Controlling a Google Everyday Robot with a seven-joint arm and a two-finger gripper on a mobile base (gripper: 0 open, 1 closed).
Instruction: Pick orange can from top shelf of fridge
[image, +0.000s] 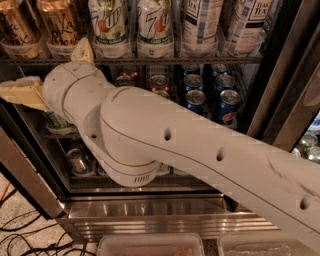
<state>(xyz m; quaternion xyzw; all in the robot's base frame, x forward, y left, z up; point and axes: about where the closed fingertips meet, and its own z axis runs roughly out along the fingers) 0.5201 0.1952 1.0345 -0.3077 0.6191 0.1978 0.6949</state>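
fridge (150, 216) top shelf (200, 59) holds orange can (59, 22), just above the wide-spread jaws.

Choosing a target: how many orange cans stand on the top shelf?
2: one orange can far left on the top shelf, another beside it, above the gripper. More may hide behind.

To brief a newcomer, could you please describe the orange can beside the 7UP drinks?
In the fridge, follow the top shelf to its left end, just above the gripper. The orange can stands immediately left of the white-and-green 7UP drinks. Its shiny copper body with dark scribbled lettering marks it; a matching can stands further left.
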